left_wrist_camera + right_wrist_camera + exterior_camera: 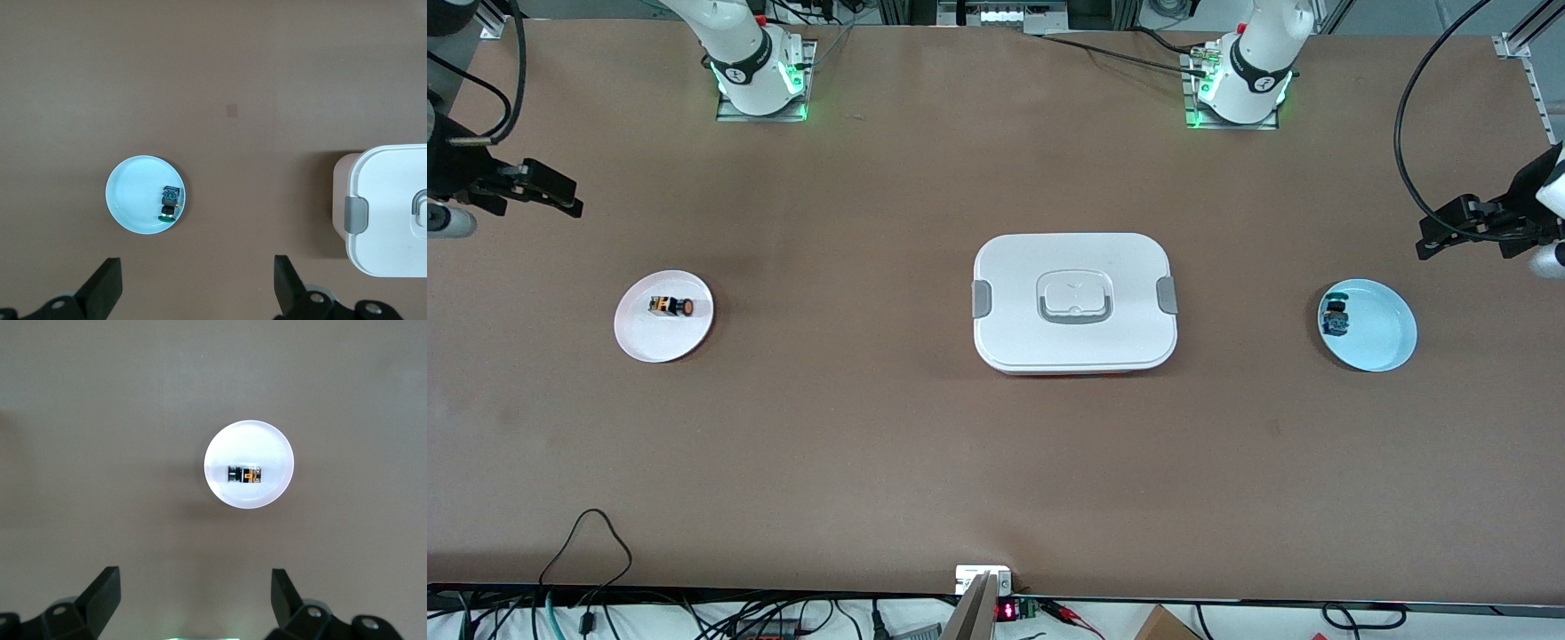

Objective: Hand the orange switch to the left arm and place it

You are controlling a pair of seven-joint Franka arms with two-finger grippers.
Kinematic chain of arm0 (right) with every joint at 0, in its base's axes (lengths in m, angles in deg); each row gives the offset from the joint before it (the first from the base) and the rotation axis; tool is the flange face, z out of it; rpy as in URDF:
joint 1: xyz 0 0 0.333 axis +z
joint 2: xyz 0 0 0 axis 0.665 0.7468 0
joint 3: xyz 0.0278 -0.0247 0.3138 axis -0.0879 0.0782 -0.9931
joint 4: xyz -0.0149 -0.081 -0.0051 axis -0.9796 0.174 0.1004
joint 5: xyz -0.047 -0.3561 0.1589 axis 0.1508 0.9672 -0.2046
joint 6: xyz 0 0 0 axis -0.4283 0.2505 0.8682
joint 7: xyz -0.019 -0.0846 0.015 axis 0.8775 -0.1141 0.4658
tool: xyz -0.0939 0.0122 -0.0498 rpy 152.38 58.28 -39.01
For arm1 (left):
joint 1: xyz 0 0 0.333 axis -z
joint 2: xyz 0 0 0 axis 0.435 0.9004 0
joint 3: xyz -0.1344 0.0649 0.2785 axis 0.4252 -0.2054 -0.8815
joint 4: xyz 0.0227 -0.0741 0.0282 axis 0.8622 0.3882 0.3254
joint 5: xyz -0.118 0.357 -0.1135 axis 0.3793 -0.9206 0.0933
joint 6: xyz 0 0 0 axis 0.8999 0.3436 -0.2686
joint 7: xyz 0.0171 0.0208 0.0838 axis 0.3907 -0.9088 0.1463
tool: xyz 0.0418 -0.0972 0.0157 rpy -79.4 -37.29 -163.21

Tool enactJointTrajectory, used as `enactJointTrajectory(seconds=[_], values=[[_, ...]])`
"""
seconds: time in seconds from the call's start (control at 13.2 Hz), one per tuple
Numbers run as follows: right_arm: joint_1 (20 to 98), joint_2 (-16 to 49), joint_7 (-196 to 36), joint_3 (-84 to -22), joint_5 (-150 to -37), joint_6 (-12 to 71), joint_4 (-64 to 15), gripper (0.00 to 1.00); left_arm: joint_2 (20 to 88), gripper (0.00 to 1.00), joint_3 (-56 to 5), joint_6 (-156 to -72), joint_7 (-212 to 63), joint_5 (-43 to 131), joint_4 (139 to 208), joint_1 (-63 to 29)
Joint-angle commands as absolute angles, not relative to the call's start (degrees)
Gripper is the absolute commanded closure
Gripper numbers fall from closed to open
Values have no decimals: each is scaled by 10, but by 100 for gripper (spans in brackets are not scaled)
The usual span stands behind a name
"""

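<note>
1. I have the box (1074, 302) at mid-bench, lid on, grey clips at both ends, a red strip showing along its bottom edge.
2. The orange switch (671, 307) lies on its side on a white plate (660, 342) toward the right arm's end of the bench, well apart from the box. The right wrist view gives the same: switch (244, 475) near the plate's (230, 493) middle.
3. A pale blue plate (1383, 342) sits toward the left arm's end. On it, close against the rim on the box side, lies a blue switch (1336, 317) with a dark cap. The left wrist view confirms it (169, 201) near the rim of that plate (133, 197).
4. Right tool (547, 188): up over bare bench near the end edge at the right arm's side, over a spot farther from the front camera than the white plate. From its wrist view (193, 590) I read the fingers spread wide, nothing between them.
5. Left tool (1445, 233): up over bare bench near the end edge at the left arm's side, over a spot farther from the front camera than the blue plate. Wrist view (197, 283) shows its fingers wide apart too, holding nothing; a corner of the box (387, 213) shows in that picture.
6. Both tools hang clear of the plates and of the box.
</note>
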State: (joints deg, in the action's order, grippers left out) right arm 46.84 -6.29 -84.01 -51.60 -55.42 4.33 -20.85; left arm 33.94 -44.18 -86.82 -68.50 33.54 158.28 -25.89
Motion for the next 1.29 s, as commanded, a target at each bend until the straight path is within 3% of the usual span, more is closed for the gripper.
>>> enactJointTrajectory(seconds=[0.0,0.6,1.21], values=[[466,-17,-834,-516,-551,43,-193,0,345,0,-440,-858,-684,325,1570,-261],[470,33,-844,-515,-556,54,-181,0,345,0,-440,-857,-684,325,1570,-261],[467,84,-844,-515,-558,117,-182,0,345,0,-440,-857,-684,326,1570,-261]])
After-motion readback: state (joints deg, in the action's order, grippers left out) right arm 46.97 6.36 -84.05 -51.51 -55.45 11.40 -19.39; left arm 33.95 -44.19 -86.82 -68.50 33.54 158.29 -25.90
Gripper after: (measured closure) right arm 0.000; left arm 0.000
